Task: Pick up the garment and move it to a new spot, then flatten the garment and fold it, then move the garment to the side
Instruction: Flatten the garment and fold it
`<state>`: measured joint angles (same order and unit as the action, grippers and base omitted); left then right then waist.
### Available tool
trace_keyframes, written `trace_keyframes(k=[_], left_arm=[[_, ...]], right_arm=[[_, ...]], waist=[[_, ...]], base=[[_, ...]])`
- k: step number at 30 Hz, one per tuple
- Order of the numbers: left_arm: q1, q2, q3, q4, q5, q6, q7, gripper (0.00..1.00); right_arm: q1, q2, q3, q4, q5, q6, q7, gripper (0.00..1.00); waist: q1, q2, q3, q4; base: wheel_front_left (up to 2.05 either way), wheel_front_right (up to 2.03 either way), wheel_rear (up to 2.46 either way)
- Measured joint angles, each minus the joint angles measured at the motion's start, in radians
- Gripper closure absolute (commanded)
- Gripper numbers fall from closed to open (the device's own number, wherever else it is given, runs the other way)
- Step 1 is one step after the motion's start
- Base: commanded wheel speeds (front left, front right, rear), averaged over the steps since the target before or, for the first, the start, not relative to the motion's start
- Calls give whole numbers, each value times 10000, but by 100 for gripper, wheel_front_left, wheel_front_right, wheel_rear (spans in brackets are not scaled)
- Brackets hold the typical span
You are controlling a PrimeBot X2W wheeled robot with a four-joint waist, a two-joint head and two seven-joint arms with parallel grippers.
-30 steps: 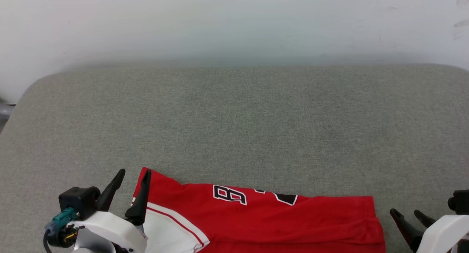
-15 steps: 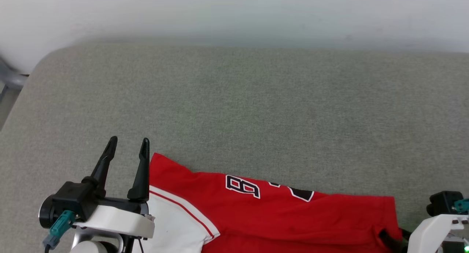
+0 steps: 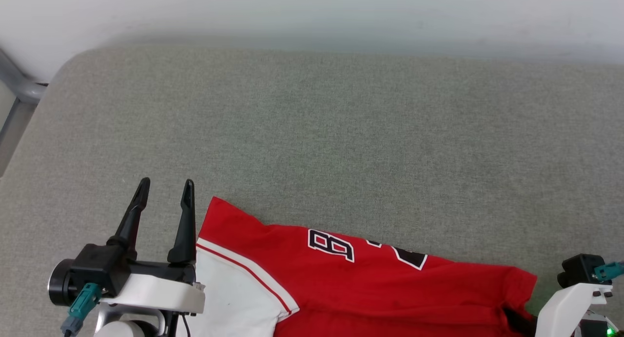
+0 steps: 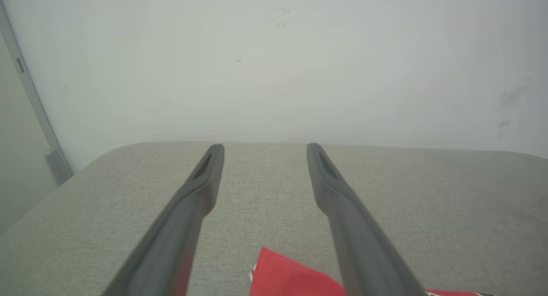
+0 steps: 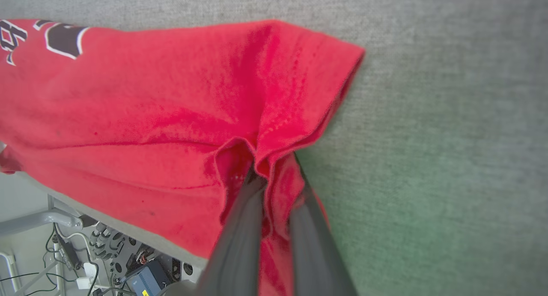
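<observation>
Garment [image 3: 370,283], a red numbered jersey, lies along the near edge of the grey padded table [image 3: 312,132]. Soft, light cloth, likely to sag and bunch; best taken at corners or hems. Right gripper [image 5: 274,167] jaws pinch its corner fold; left gripper [image 3: 165,188] jaws spread, empty, just beside it.

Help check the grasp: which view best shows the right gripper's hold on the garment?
Right wrist view: the right gripper pinches a bunched garment fold close up. Head view cuts the hold off at its bottom edge; left wrist view gives a red corner.
</observation>
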<state>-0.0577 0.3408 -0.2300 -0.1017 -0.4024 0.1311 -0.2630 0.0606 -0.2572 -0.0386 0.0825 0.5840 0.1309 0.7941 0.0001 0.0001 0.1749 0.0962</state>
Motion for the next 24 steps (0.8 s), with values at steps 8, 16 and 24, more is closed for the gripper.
trace_keyframes(k=[8, 16, 24], left_arm=[[330, -107, 182, 272, 311, -82, 2, 0], [588, -132, 184, 399, 453, -63, 0, 0], [706, -142, 174, 483, 458, -46, 0, 0]], right_arm=[[-14, -230, -405, -441, -75, 2, -19, 100], [-50, -690, -2098, -522, -299, 2, 523, 100], [-35, -617, -3570, -823, -226, 0, 1668, 100]], waist=[[0, 0, -603, -198], [-1, 0, -1021, -447], [0, 0, -1210, -575]], base=[[0, 0, 0], [0, 0, 0], [0, 0, 0]])
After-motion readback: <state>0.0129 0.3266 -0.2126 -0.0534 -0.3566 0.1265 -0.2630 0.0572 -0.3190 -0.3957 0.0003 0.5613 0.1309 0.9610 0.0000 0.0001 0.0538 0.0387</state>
